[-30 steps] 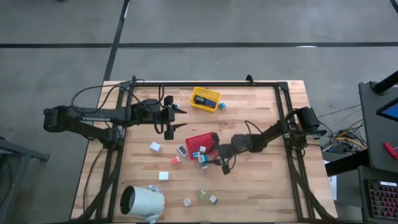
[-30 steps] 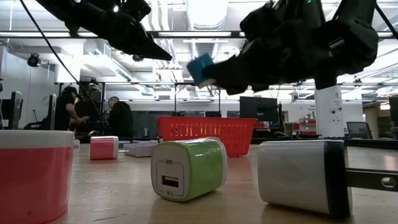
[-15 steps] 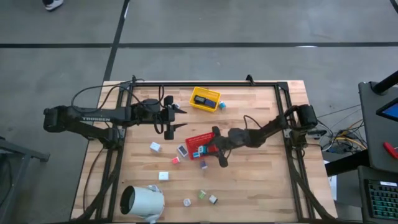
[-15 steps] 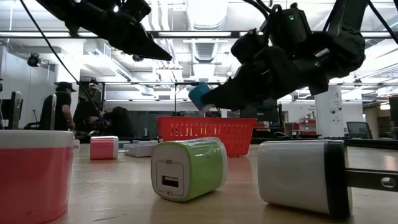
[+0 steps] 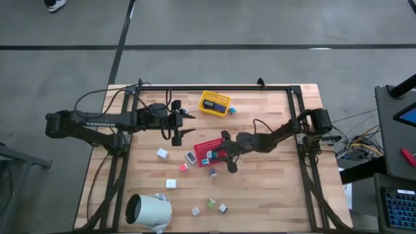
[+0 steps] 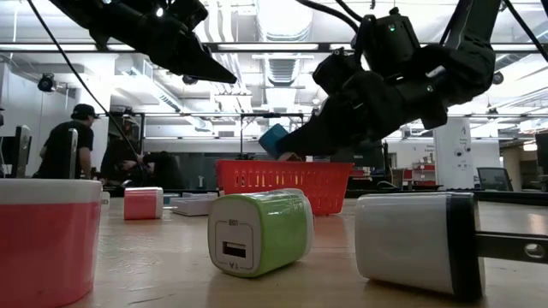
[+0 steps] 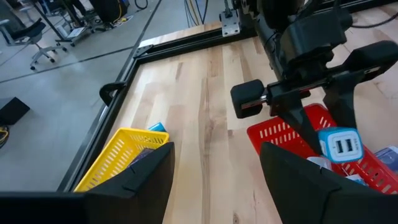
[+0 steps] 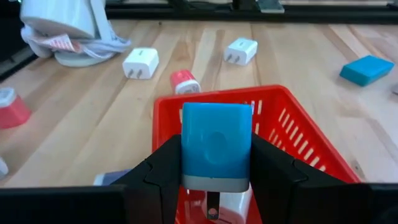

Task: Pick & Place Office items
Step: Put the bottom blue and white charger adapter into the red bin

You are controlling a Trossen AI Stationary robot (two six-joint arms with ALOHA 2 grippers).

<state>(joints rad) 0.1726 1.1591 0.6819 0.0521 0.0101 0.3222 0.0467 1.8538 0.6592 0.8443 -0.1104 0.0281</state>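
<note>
My right gripper (image 5: 219,155) is shut on a blue block (image 8: 216,146), one of the office items, just above the red tray (image 5: 207,147). In the low view the blue block (image 6: 274,139) hangs at the height of the red tray's rim (image 6: 282,164). My left gripper (image 5: 190,123) hovers open and holds nothing, above the table to the left of the yellow tray (image 5: 214,103). Several other small blocks (image 5: 162,153) lie on the wood to the left of and nearer than the red tray. My right gripper pinches the blue block's two opposite sides (image 8: 186,149) between its two fingers (image 8: 163,168). The fingers come from the table's right, slanting a little downward. The block is lifted clear over the red tray's inside, and a white face with two slots (image 7: 340,146) shows in the left wrist view.
A large white cylinder (image 5: 148,211) lies at the near left corner. A teal block (image 5: 232,110) sits beside the yellow tray. Green (image 6: 261,231), white (image 6: 419,242) and pink (image 6: 47,239) blocks lie close to the near edge. People stand in the room beyond the table.
My right gripper has carried the blue block toward the table's far edge and downward, from beside the red tray's near edge to over the tray, and has tipped to point more steeply downward. The block stays in its fingers.
</note>
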